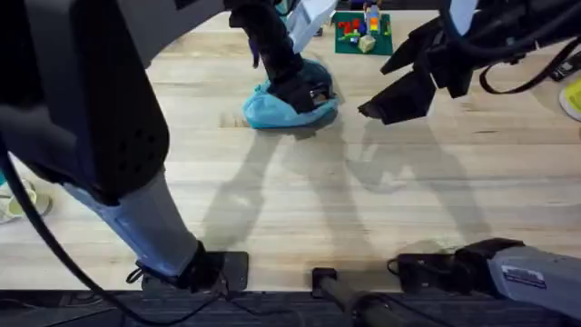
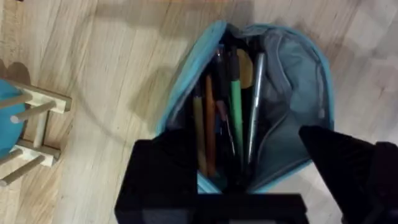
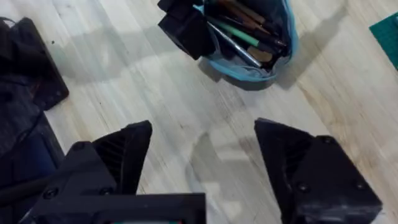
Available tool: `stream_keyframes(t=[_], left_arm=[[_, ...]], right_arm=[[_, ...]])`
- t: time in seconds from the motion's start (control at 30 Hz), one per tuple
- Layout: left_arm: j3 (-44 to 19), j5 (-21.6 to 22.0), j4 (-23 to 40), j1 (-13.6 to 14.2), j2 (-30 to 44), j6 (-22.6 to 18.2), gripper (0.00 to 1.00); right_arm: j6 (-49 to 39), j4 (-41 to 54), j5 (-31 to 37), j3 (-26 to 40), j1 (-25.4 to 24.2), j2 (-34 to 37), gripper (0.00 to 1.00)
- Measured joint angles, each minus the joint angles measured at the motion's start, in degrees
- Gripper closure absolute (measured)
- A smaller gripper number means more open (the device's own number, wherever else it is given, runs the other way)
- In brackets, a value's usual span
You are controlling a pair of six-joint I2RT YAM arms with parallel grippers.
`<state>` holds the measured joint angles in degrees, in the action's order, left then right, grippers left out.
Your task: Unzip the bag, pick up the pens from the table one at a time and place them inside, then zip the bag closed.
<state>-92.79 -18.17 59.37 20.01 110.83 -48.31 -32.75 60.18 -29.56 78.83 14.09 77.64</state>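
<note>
Overhead view: the bag (image 1: 289, 107) is lying on the desk (image 1: 381, 209) with the left jaws (image 1: 304, 91) hovering open over it, the left arm reaching across from the near left. The right jaws (image 1: 381, 102) are hovering just beside the bag, off the desk, with nothing between them.

Left wrist view: the bag (image 2: 249, 106) is sitting directly under the left jaws (image 2: 249, 186), its zipper mouth gaping open. Several pens (image 2: 235, 106) are lying lengthwise inside, among them a green one, an orange one and a silver-grey one. The left fingers are spread to either side of the near end of the opening, held open above the bag; they are not pinching fabric.

Right wrist view: the right jaws (image 3: 202, 158) are standing wide apart over bare desk (image 3: 155, 81), empty. The bag (image 3: 249, 37) is lying ahead of them, well clear, with the left arm's fingers (image 3: 186, 28) at one end.

Progress, as judged: unzipping is done, and the loading looks done or nearly so, since no loose pen is showing on the visible desk. Zipping closed is not yet done. The zipper pull is not identifiable here.
</note>
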Motion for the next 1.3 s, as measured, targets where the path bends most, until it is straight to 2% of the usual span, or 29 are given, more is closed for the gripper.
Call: stream_keyframes(t=[0.3, 0.7, 0.97, 1.17, 1.3], left_arm=[[-0.5, 0.0, 0.5, 0.0, 0.0, 0.2, 0.009], [-9.9, 0.8, 8.2, 0.0, 0.0, 0.7, 0.008], [-11.4, 1.7, 10.1, -0.2, 0.0, 1.0, 0.008], [-11.4, 1.2, 10.3, -2.0, -1.0, 2.5, 0.007], [-11.4, -2.4, 10.4, -3.8, -4.1, 2.9, 0.007]], right_arm=[[0.0, 0.0, 0.0, 0.0, 0.0, 0.0, 0.004], [0.0, 0.0, 0.0, 0.0, 0.0, 0.0, 0.004], [0.0, 0.0, 0.0, 0.0, 0.0, 0.0, 0.004], [0.0, 0.0, 0.0, 0.0, 0.0, 0.0, 0.004], [0.0, 0.0, 0.0, 0.0, 0.0, 0.0, 0.004]])
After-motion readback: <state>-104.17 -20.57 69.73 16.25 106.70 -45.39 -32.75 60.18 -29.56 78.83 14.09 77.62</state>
